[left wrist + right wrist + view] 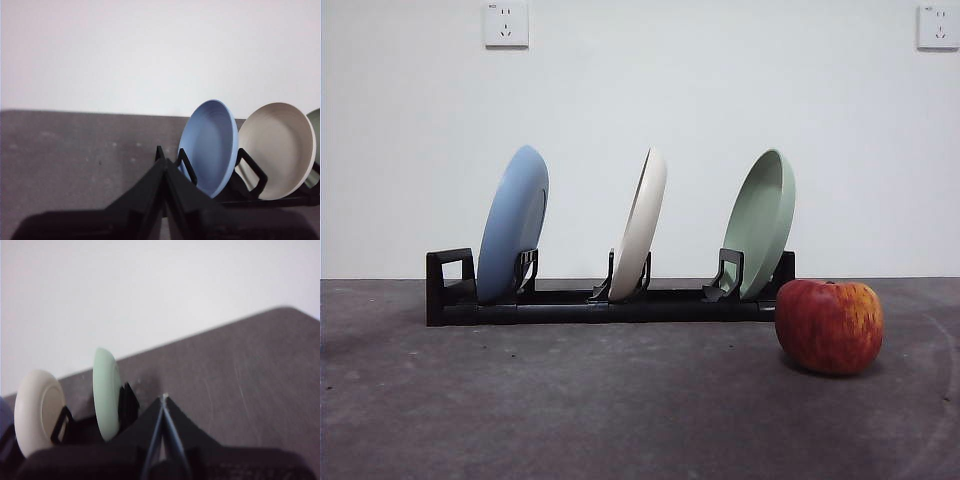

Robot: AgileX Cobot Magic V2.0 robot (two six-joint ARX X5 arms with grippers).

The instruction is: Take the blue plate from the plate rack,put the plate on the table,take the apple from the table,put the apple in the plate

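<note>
The round red apple with yellow-orange streaks [829, 326] rests on the dark grey speckled table [570, 410], just beside the end of the long black plate rack [600, 300] by the pale green plate [760, 222]. The matte light-blue plate [513, 222] leans at the loop end, the cream-white plate [640, 222] between. The left gripper [164, 165] and right gripper [163, 401] both have jaws pressed together, empty.

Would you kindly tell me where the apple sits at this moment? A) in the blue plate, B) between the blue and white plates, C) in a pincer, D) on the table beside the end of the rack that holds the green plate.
D: in the front view the apple rests on the table in front of the plate rack end nearest the pale green plate, while the blue plate stands at the other end.
</note>
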